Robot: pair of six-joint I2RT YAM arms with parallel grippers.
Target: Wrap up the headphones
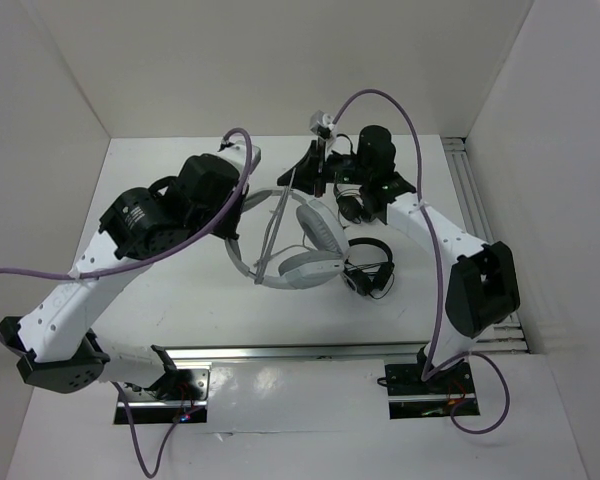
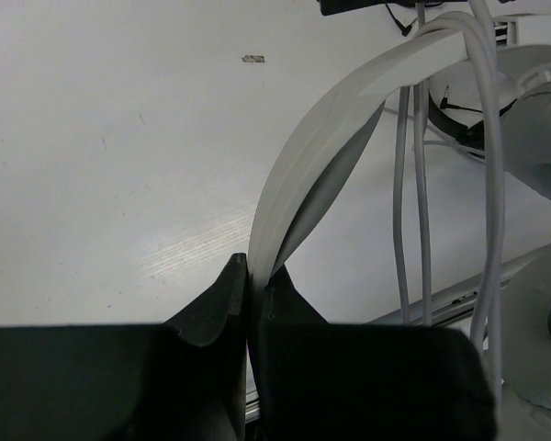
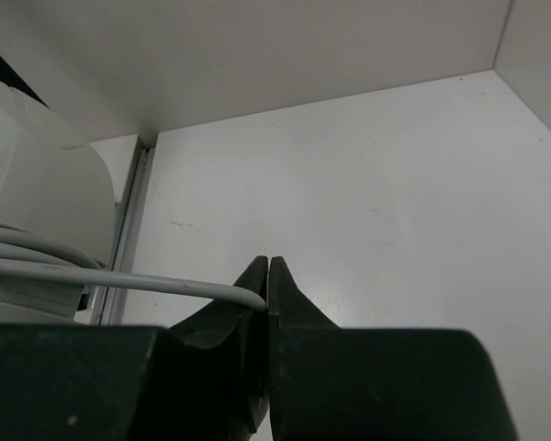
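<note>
The large white headphones [image 1: 302, 243] hang above the table's middle, headband arcing left, earcups to the right. My left gripper [image 1: 236, 218] is shut on the headband; in the left wrist view the jaws [image 2: 255, 276] pinch the white band [image 2: 303, 165], with strands of the thin grey cable [image 2: 413, 202] running past it on the right. My right gripper [image 1: 305, 170] is behind the headphones, raised, shut on the cable [image 1: 277, 215], which stretches taut down to the headband. In the right wrist view the cable [image 3: 119, 283] bends into the closed gripper [image 3: 268, 276], and a white earcup [image 3: 46, 202] is at the left.
Two small black on-ear headphones lie close by: one [image 1: 352, 205] under the right arm's wrist, one [image 1: 371, 272] just right of the white earcups. White walls enclose the table on three sides. A metal rail [image 1: 465, 190] runs along the right edge.
</note>
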